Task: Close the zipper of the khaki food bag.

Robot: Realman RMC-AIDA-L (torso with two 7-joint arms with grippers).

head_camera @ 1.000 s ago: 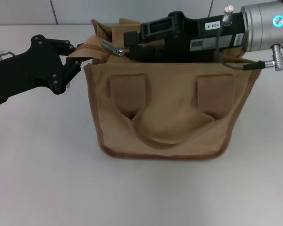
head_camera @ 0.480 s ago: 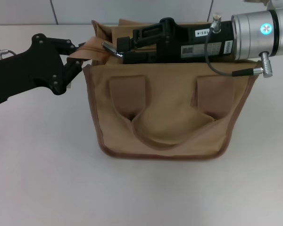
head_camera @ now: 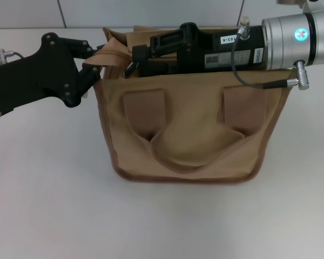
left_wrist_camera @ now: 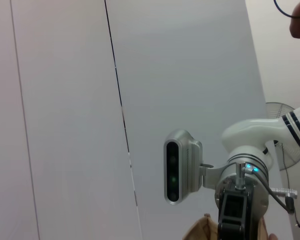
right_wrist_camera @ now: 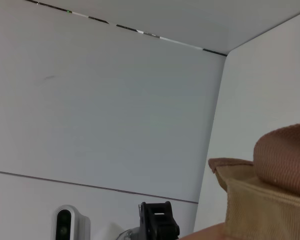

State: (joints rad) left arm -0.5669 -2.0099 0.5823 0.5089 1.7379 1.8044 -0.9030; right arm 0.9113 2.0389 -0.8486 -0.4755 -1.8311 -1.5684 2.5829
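Two pincers meet at the top of the khaki food bag [head_camera: 186,127], which stands upright on the white tabletop [head_camera: 54,205]. Left pincer [head_camera: 94,65] clamps a fold of fabric at the bag's left top corner. Right pincer [head_camera: 136,58] lies across the top panel, its fingers part open by the zipper [head_camera: 130,66] pull near the left end.

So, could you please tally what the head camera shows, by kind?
Khaki food bag: 1
Handle loops on its near face: 1
Pincers: 2, left pincer at the bag's left top corner, right pincer over the bag's top
Table: 1
Total: 5
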